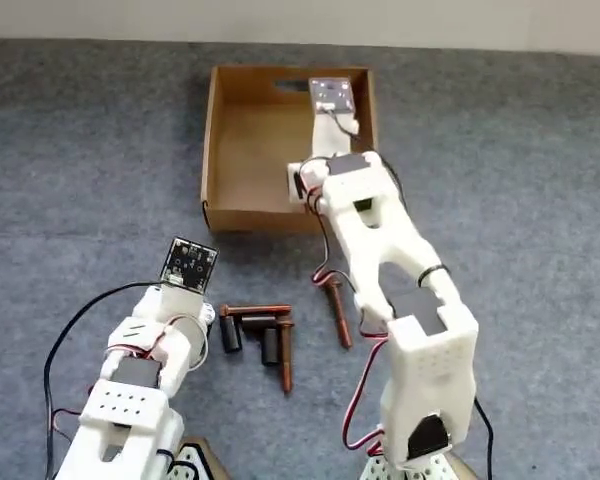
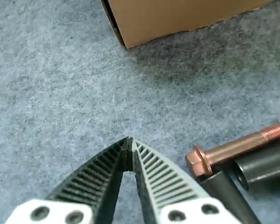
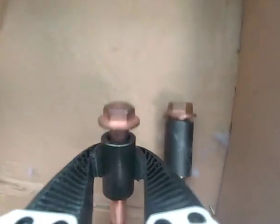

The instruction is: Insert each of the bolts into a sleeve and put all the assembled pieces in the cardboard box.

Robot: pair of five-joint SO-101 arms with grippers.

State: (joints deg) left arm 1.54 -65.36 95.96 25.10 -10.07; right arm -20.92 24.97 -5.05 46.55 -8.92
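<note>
Black fingers point(image 3: 74, 182) of the right gripper point(image 3: 117, 158) are pinched on a black cylindrical sleeve point(image 3: 117, 175) carrying a copper hex-head bolt point(image 3: 118, 116) inside the brown cardboard box point(image 3: 60, 70). Release is best made low, beside the finished piece point(image 3: 179, 140). The left gripper point(image 2: 129, 147) is held pressed together.

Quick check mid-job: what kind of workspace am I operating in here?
Probably a robot test bench, not a factory line: a grey felt-like mat as work surface, two white plastic arms, and an open brown cardboard box beside loose copper-coloured bolts and black sleeves.
</note>
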